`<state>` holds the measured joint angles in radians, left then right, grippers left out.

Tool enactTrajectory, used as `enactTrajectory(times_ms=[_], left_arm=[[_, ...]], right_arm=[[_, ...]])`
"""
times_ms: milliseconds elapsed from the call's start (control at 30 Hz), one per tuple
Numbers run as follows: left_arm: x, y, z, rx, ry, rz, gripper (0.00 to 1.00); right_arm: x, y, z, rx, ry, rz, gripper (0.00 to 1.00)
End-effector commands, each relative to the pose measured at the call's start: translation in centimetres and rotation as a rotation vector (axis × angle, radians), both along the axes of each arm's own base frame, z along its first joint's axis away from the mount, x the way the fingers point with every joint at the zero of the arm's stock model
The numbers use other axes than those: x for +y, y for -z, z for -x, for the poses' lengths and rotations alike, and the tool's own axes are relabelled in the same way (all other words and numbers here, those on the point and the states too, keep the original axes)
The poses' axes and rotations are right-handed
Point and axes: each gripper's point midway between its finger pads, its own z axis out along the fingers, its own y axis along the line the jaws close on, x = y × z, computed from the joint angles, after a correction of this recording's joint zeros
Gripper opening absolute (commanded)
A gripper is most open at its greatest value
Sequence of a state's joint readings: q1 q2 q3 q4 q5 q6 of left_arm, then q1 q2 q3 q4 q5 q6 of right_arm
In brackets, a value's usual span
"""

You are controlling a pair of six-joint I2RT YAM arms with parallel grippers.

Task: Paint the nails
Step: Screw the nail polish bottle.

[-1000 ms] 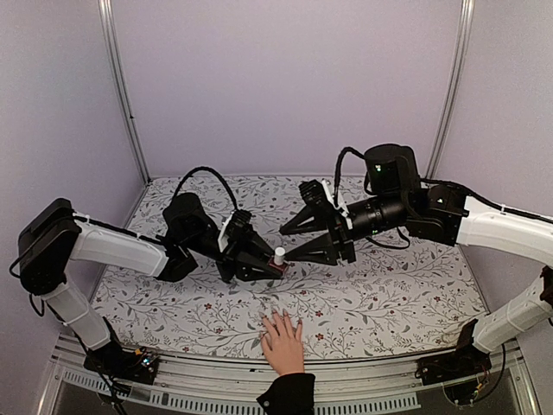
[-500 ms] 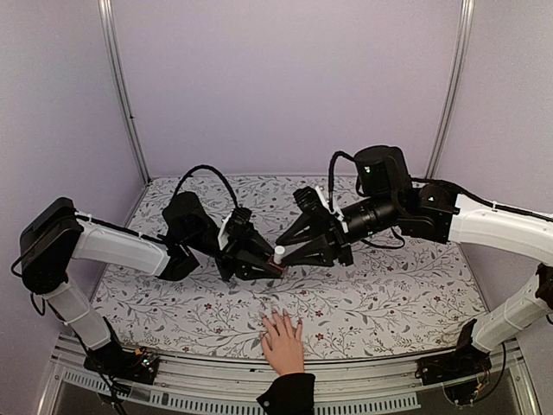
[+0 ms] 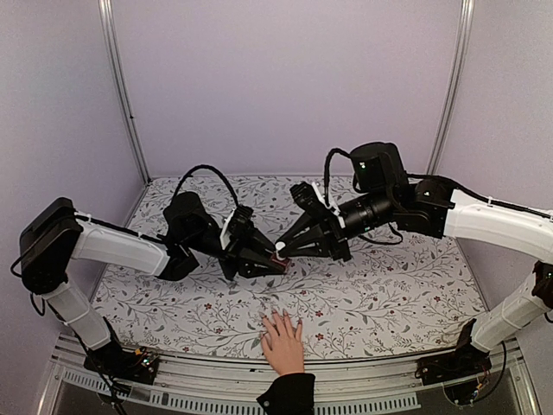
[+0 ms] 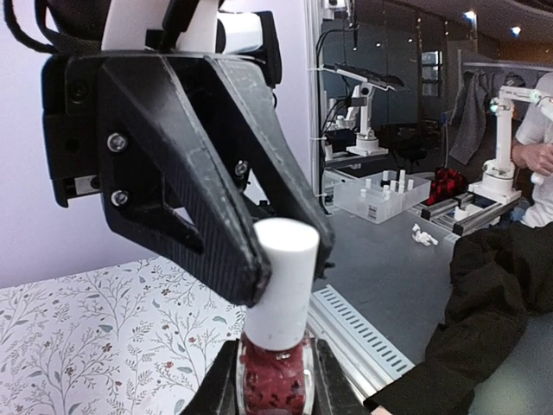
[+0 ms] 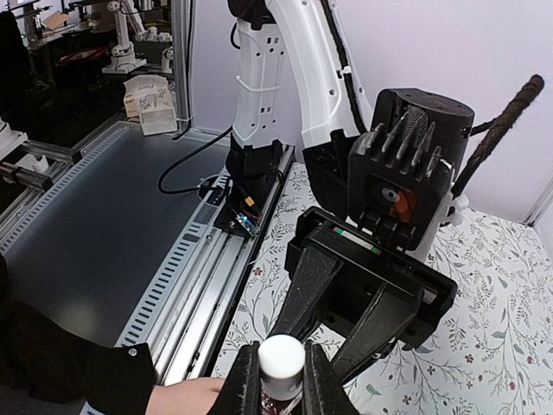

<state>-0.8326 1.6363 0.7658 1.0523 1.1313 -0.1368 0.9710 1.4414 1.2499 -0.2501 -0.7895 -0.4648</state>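
Left claw [image 3: 271, 263] is gripping a small dark-red bottle [image 3: 278, 258] by its body, holding it upright above the middle of the floral table [image 3: 397, 294]. Right claw [image 3: 286, 251] is reaching in from the right and pinching the bottle's white cap [image 3: 281, 247], its two fingers [image 5: 244, 385] pressing against either side. From the left wrist, the glass is sitting between the left fingers at the bottom edge, with the cap standing above them. A human hand [image 3: 282, 343] in a black cuff [image 3: 288, 391] is lying flat, palm down, at the near edge, well apart from both claws. Its nails [image 3: 278, 316] are pointing toward the far side and are pale pink.
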Motion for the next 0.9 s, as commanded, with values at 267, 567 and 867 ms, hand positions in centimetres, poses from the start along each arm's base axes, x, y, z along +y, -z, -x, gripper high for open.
enactTrajectory(times_ms=[267, 567, 867], left_arm=[[0.5, -2.6, -4.9, -0.016, -0.305, 0.088, 0.0], [0.9, -3.7, -8.4, 0.019, -0.509, 0.143, 0.0], [0.8, -4.1, -12.6, 0.049, -0.752, 0.198, 0.0]], right_arm=[[0.9, 1.7, -1.9, 0.017, 0.107, 0.051, 0.0], [1.6, 3.2, -6.9, 0.005, 0.379, 0.043, 0.0], [2.0, 2.7, -12.1, 0.047, 0.663, -0.048, 0.01]])
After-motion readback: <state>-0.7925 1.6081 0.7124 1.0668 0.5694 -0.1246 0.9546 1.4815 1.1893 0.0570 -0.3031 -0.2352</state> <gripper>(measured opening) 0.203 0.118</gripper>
